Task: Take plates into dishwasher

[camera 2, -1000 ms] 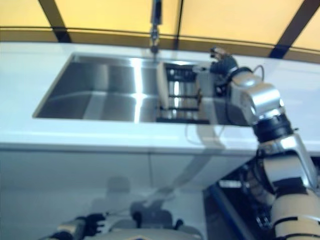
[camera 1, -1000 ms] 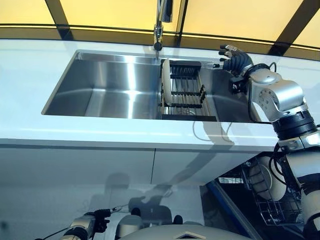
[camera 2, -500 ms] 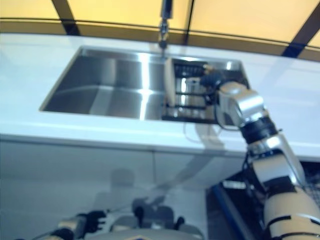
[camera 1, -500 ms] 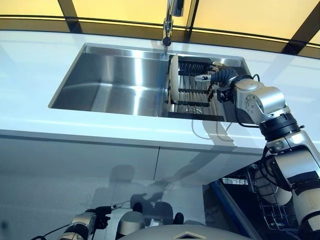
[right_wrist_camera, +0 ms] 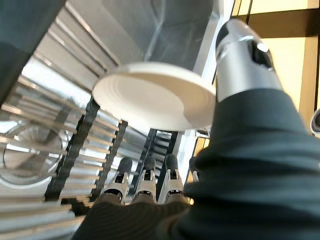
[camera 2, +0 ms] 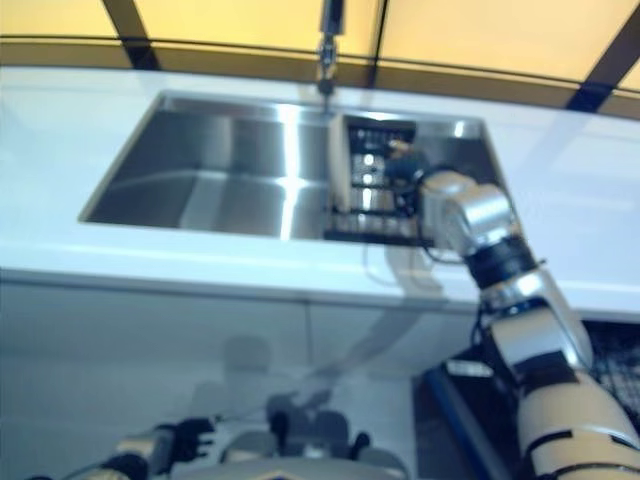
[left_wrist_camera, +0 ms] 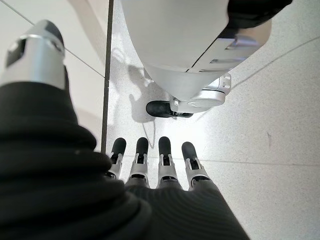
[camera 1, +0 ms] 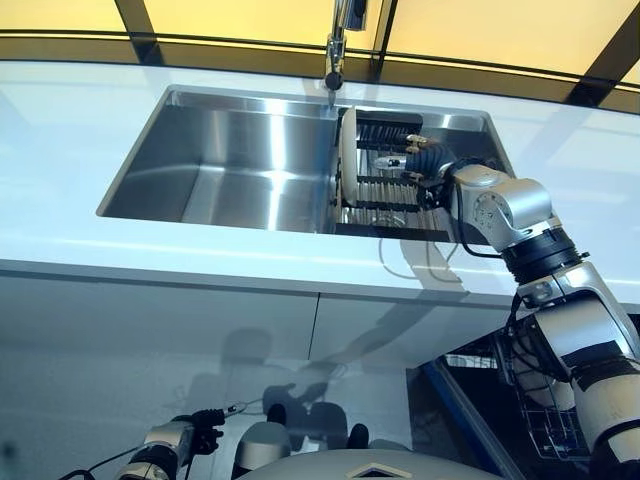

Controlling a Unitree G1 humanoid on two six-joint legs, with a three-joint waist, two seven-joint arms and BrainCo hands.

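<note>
One white plate [camera 1: 347, 160] stands on edge in the dark rack [camera 1: 385, 185], which sits in the right part of the sink [camera 1: 230, 165]; the plate takes the rack's left end, its faces turned left and right, so its edge runs from the near side of the sink toward the tap [camera 1: 333, 60] at the back. The right robot hand [camera 1: 420, 160] hovers over the rack just to the right of the plate, not touching it, with fingers [right_wrist_camera: 145, 177] straight and thumb held apart, holding nothing. From that hand the plate lies to the left, facing the fingertips, so the likely next move is a short reach left to close around its upper rim. The left robot hand [left_wrist_camera: 155, 165] hangs low, well below the desk [camera 1: 200, 265] that holds the sink, fingers straight and empty, so the right hand is far nearer
</note>
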